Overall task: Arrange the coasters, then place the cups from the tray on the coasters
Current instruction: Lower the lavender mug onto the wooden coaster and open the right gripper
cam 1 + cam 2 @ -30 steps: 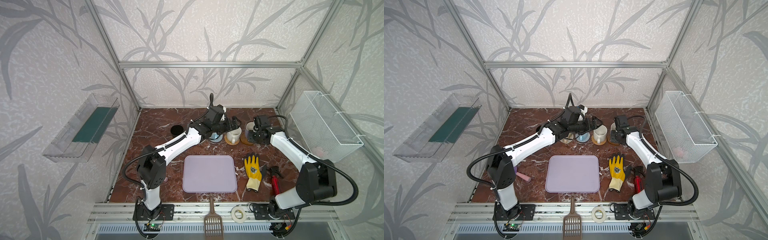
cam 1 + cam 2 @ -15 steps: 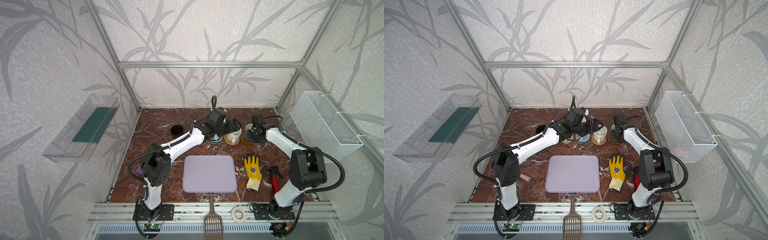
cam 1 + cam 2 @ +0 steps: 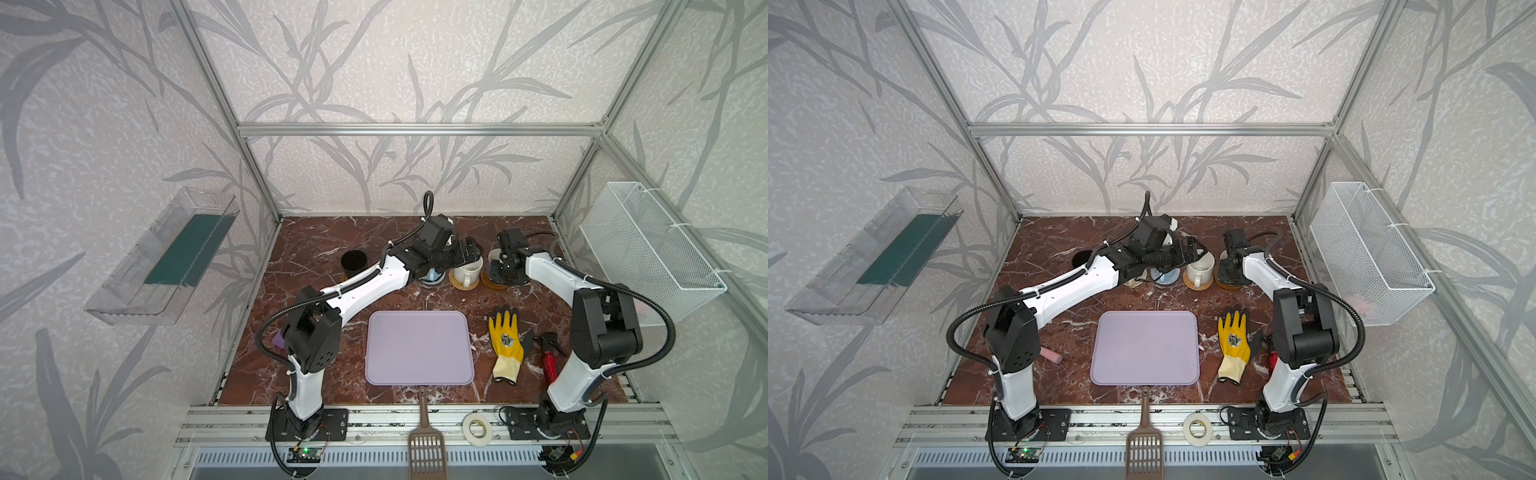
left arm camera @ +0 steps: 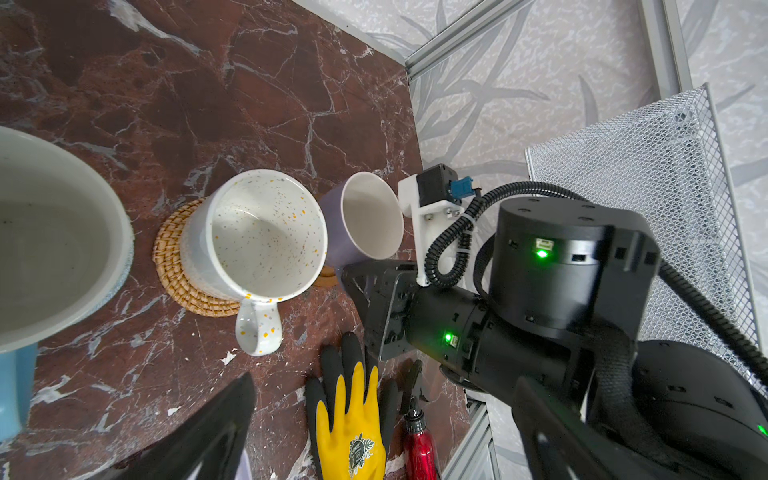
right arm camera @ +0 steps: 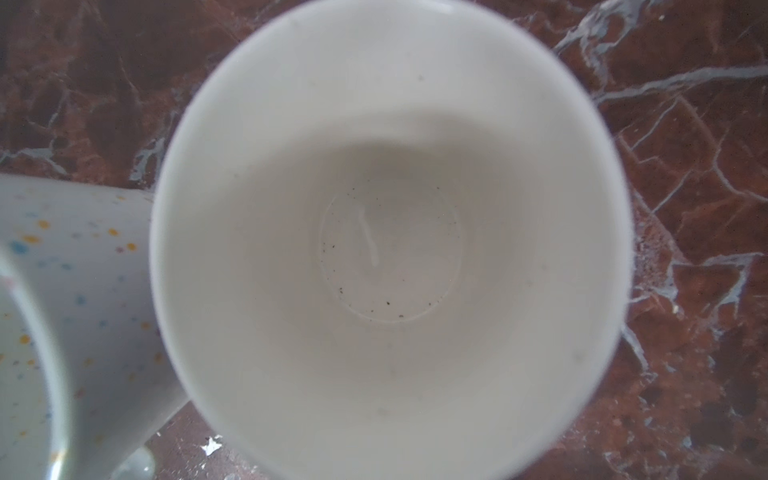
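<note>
At the table's [image 3: 316, 249] back right, with right fingers [image 4: 353, 272] seemingly clamped on the lavender-grey mug [image 4: 370, 220] at its amber coaster [image 3: 494, 286], beside the speckled cream mug [image 4: 257, 237], and left fingers [image 4: 216, 428] spread wide, empty: could tip, or shunt that neighbour, if released off-centre.

**Ana:** Both top views are bright and even. The light is diffuse and comes from above, leaving only soft shadows under the arms on the marble tabletop [image 3: 316, 249].

**Ben:** Any glare?

**Ana:** Just a faint sheen on the lavender tray [image 3: 419, 349]. The wide lens splays the aluminium frame posts [image 3: 207, 62] outward at the edges.

**Ben:** And the wrist views?

**Ana:** The left wrist view is crisp on the speckled cream mug [image 4: 266, 237]. The light blue mug [image 4: 50, 232], close to the lens, goes soft, and a green status light [image 4: 542, 253] blooms. In the right wrist view the lavender-grey mug [image 5: 390, 249] fills the frame, milky with a blurred rim. The marble behind it is sharper.
</note>
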{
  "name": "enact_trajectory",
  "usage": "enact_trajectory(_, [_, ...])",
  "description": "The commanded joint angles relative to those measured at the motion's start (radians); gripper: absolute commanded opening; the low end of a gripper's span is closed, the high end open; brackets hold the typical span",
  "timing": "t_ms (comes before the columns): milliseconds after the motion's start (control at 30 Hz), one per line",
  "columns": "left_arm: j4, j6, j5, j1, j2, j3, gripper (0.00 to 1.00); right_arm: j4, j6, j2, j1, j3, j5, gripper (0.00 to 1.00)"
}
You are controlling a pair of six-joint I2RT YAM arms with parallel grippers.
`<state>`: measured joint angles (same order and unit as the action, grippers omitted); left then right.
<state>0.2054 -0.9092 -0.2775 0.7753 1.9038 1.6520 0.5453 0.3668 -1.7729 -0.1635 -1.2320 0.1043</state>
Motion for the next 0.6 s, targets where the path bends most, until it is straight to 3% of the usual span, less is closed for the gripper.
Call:
enact_trajectory(0, [-0.016,0.006,0.019,0.006,-0.002,-0.004,0.99,-0.047,0.008,0.01,0.004,-0.033,0.018,0.0])
enact_trajectory(567, [-0.049,-0.01,0.011,0.004,-0.001,-0.036,0.99,-0.076,0.012,0.029,0.004,0.082,-0.015,0.0])
